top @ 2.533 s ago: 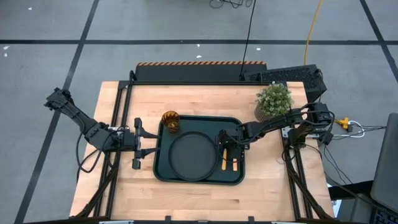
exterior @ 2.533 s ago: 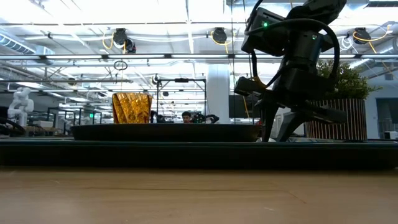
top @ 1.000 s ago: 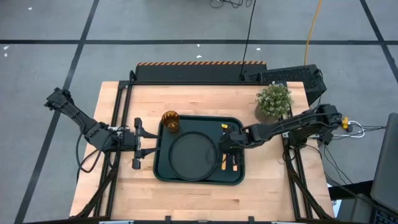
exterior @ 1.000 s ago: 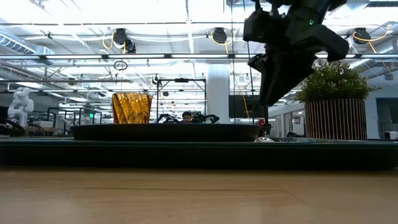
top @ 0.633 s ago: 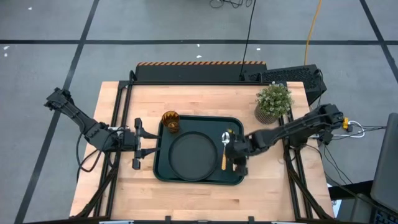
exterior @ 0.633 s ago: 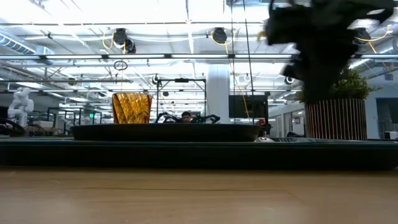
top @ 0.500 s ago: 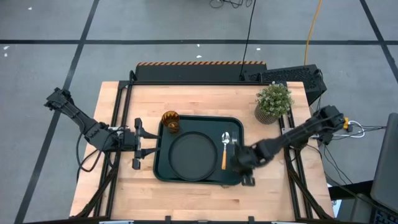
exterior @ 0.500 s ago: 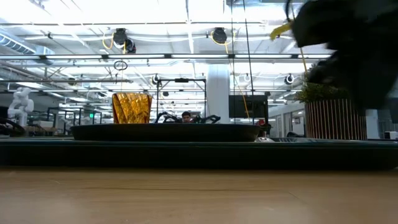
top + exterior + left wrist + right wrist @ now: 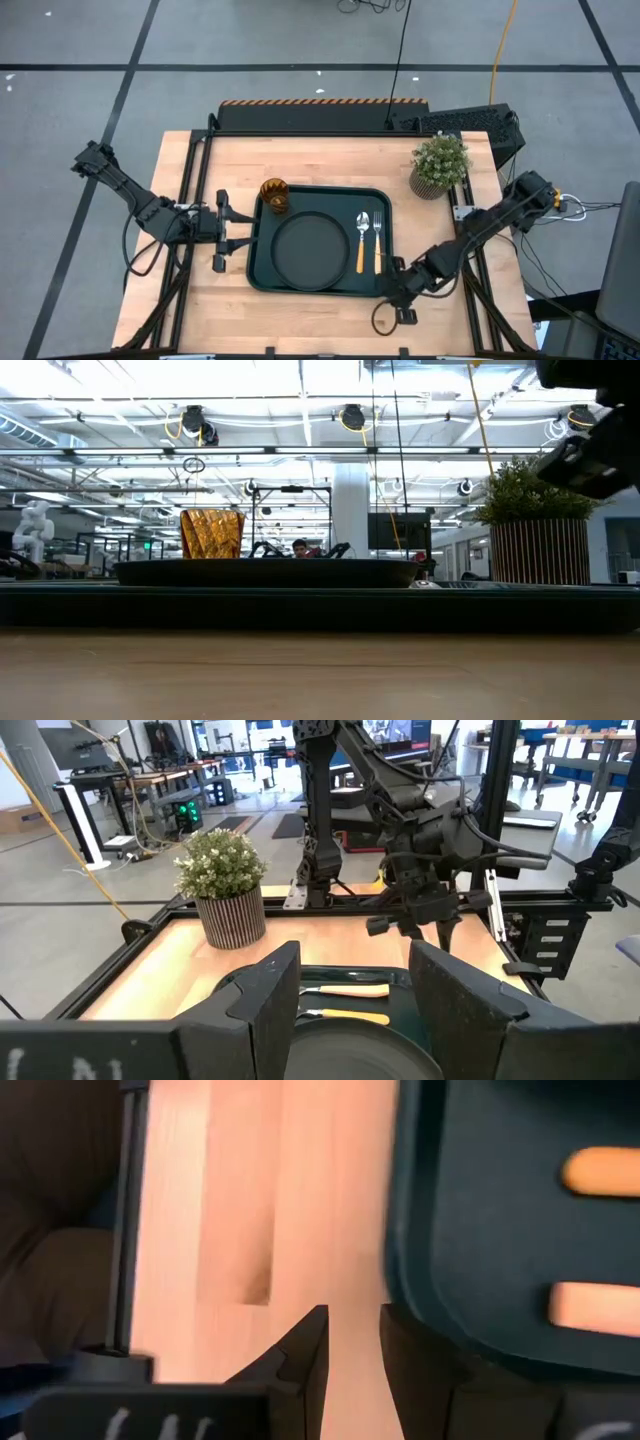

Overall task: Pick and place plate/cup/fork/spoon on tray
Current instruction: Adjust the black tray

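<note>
The dark green tray (image 9: pixel 256 270) lies in the middle of the table. On it lie the round dark plate (image 9: pixel 312 250), the amber cup (image 9: pixel 274 194) at its far left corner, the spoon (image 9: pixel 362 240) and the fork (image 9: pixel 378 240) side by side at the right, handles toward the near edge. My right gripper (image 9: pixel 398 302) is off the tray's near right corner, over bare wood, empty, its fingers a narrow gap apart (image 9: pixel 352 1345). My left gripper (image 9: pixel 240 230) waits open at the tray's left rim, empty.
A potted plant (image 9: pixel 440 165) stands at the far right of the table. Metal frame rails run along the table's left and right sides. Bare wood lies near the front edge (image 9: pixel 300 320) and behind the tray.
My right gripper has risen from over the fork on the tray's right part and swung toward the table's near edge, past the tray's near right corner. The fork and spoon have stayed lying on the tray.
</note>
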`<action>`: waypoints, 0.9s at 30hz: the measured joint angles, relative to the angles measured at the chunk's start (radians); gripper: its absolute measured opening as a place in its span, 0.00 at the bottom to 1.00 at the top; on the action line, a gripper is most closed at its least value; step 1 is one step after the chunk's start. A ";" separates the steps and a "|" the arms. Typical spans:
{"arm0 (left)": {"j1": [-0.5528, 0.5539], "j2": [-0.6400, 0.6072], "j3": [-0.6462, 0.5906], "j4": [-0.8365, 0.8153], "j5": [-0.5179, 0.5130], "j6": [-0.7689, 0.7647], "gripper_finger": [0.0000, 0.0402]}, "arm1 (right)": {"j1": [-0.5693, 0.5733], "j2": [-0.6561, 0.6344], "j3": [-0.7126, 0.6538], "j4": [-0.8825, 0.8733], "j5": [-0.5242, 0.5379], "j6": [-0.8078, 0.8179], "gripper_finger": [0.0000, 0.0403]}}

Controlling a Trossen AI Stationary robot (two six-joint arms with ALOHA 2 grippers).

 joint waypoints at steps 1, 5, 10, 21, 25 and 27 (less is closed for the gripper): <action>0.000 0.000 0.000 0.000 0.000 0.001 0.48 | 0.002 0.004 -0.010 0.025 -0.001 0.000 0.21; 0.000 0.000 0.000 -0.002 0.000 0.017 0.48 | 0.001 0.037 -0.034 0.131 0.005 -0.003 0.21; 0.000 0.000 0.000 -0.017 0.000 0.019 0.48 | -0.002 0.105 -0.034 0.286 0.005 -0.058 0.21; 0.000 0.013 0.000 -0.046 -0.001 -0.080 0.48 | -0.002 0.223 -0.009 0.311 0.023 -0.079 0.21; -0.008 0.045 0.000 -0.044 0.001 -0.088 0.48 | -0.002 0.236 -0.006 0.309 0.026 -0.092 0.21; -0.012 0.055 0.000 -0.046 0.002 -0.089 0.48 | -0.002 0.235 -0.006 0.303 0.027 -0.105 0.21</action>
